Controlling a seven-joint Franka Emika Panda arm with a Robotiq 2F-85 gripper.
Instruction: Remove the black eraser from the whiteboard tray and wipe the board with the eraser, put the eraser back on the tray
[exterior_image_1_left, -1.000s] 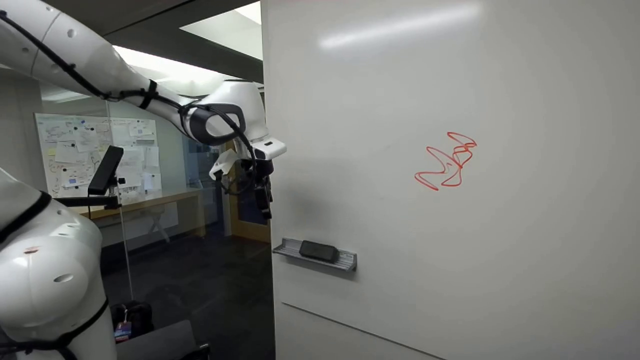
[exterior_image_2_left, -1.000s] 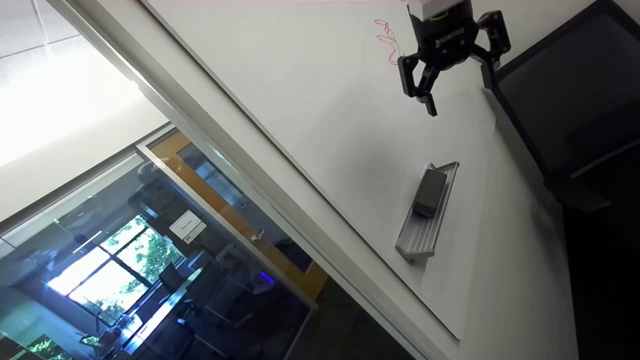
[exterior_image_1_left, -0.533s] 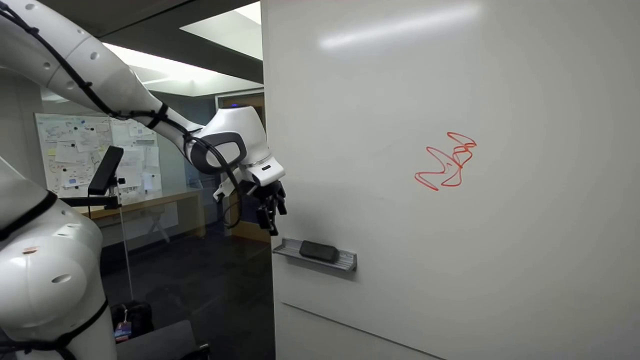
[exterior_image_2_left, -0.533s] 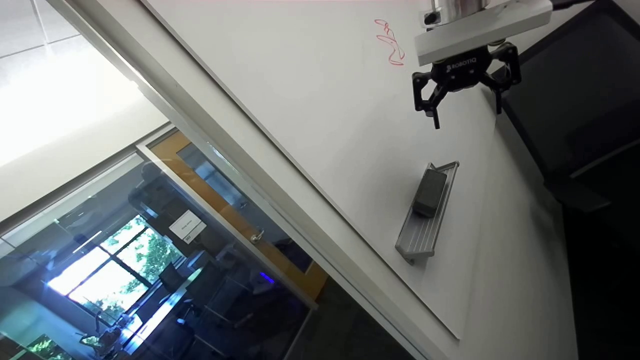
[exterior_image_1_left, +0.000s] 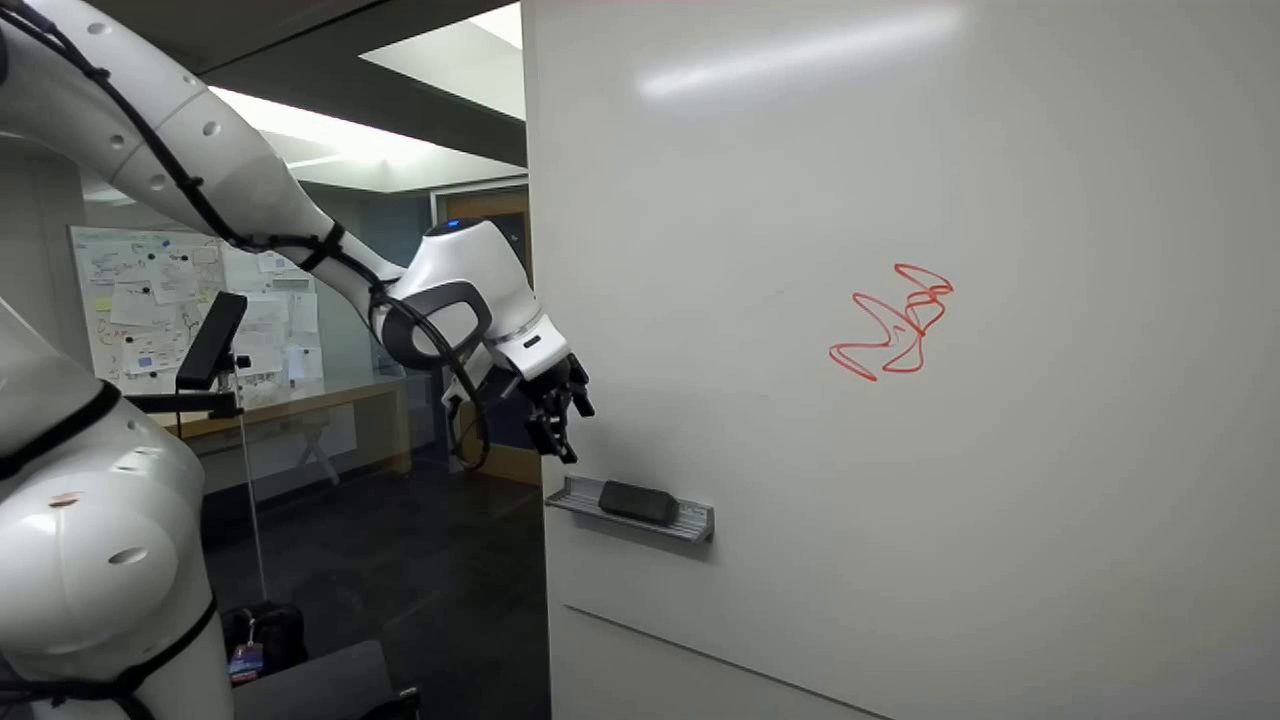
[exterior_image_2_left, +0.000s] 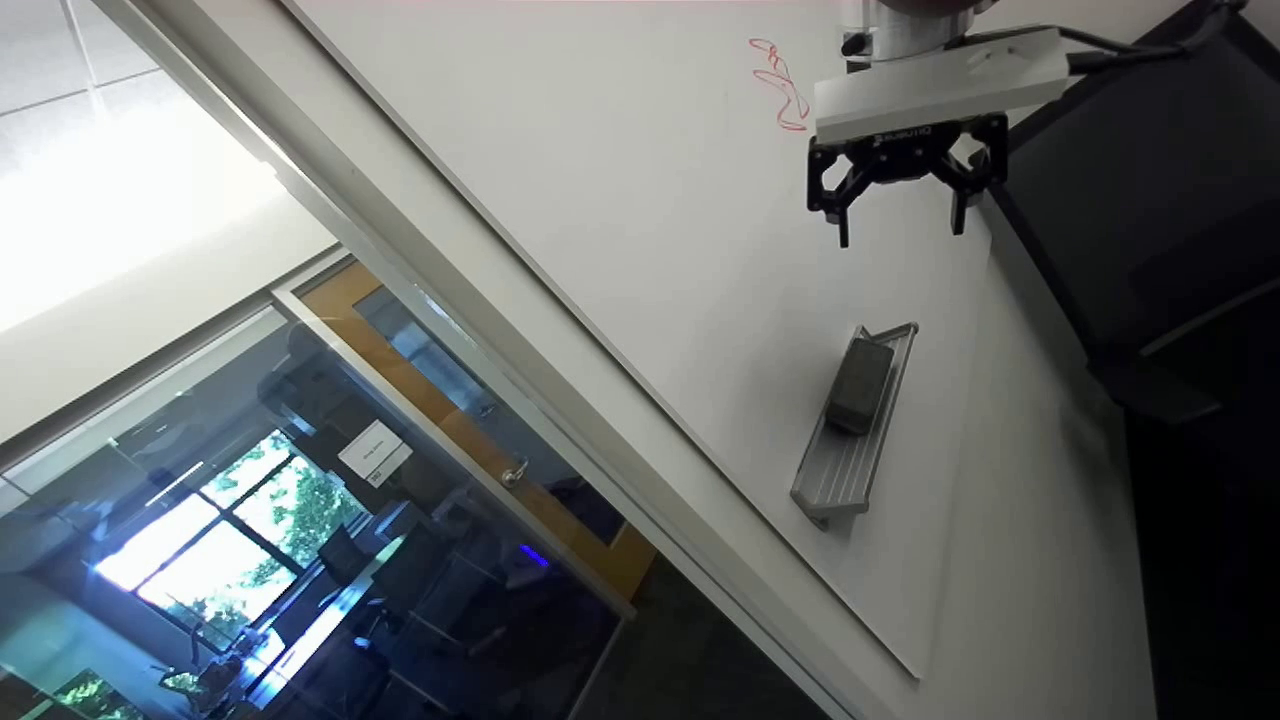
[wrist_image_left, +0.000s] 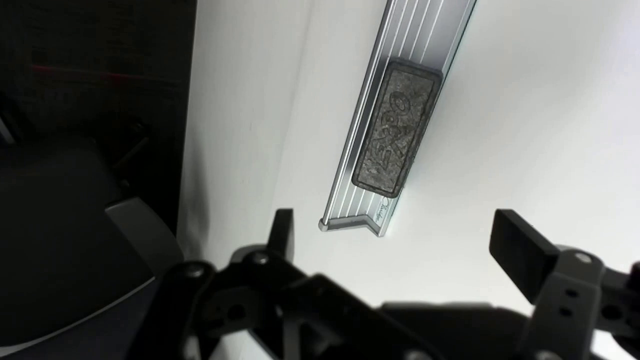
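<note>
The black eraser (exterior_image_1_left: 637, 503) lies flat on the grey whiteboard tray (exterior_image_1_left: 692, 527), which is fixed low on the board (exterior_image_1_left: 1000, 540). A red scribble (exterior_image_1_left: 920, 331) marks the board to the right of the tray and higher up. My gripper (exterior_image_2_left: 901, 237) is open and hangs above the tray, pointing down and tilted towards the board, with nothing between its fingers. In the wrist view the eraser (wrist_image_left: 396, 130) shows whole, lying lengthwise along the tray (wrist_image_left: 350, 200), beyond the fingertips. Both fingers (wrist_image_left: 522, 255) stand wide apart, clear of eraser and tray.
The board's left edge (exterior_image_1_left: 536, 300) runs close behind the gripper in an exterior view. A black stand (exterior_image_1_left: 212, 340) rises near the arm's base. A large dark panel (exterior_image_2_left: 1150, 200) stands to the right of the gripper in an exterior view.
My gripper has come down and closer to the board, tilting its fingers towards it. Its jaws have stayed open. Eraser, tray and scribble have not moved.
</note>
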